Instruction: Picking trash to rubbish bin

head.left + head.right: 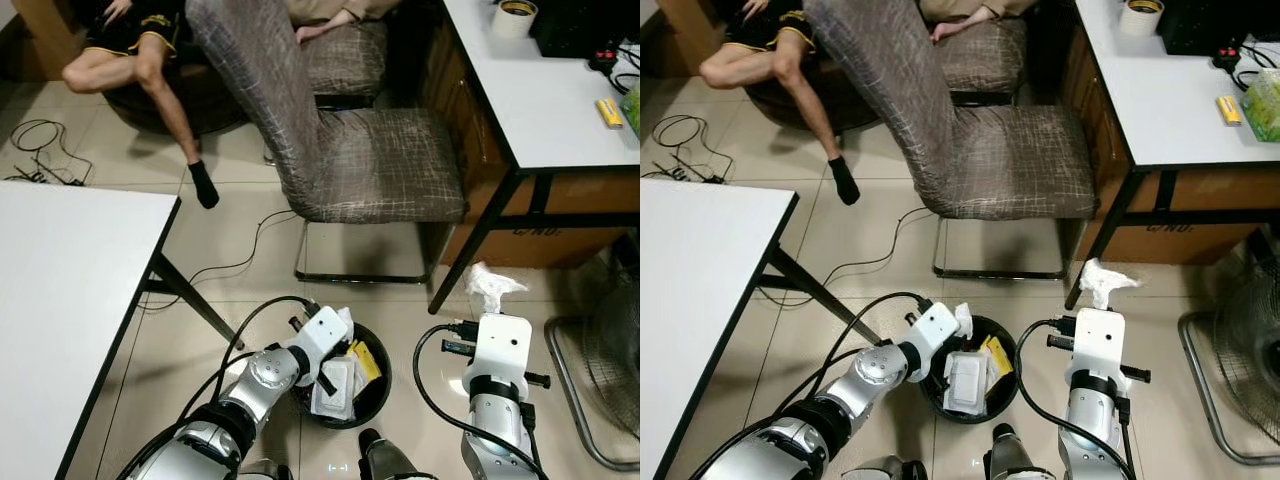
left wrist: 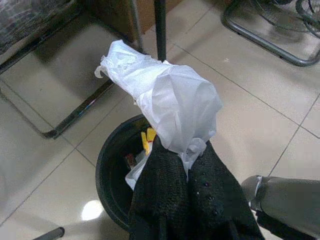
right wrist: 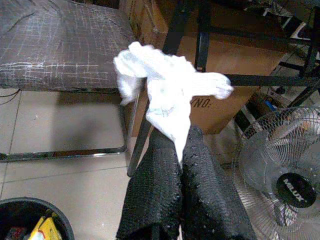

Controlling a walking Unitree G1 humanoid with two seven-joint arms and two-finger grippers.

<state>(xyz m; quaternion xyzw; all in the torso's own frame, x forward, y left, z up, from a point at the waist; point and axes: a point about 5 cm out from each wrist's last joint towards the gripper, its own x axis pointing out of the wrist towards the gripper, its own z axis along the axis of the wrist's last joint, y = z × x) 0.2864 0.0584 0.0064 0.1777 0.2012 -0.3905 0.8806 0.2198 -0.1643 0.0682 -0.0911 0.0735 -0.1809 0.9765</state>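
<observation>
While each gripper (image 2: 186, 165) clamps trash (image 2: 165, 95)

A home workroom: white desks (image 1: 560, 100), upholstered chair (image 1: 380, 170), floor fan (image 3: 277, 175), tiled floor (image 1: 230, 240)

Two silver arms are showing, each ending in a boxy white wrist housing with rounded corners. The left arm (image 1: 262, 378) is showing a polished metal elbow joint and a black band further back, with black cables looping out beside it and into the housing. The right arm (image 1: 497, 405) is wearing a black collar under its housing, with small black knobs sticking out at the sides and a black cable curling round to a plug. The fingers (image 2: 170, 195) of each gripper are showing black, with a rough, pebbled texture dotted with tiny holes.
</observation>
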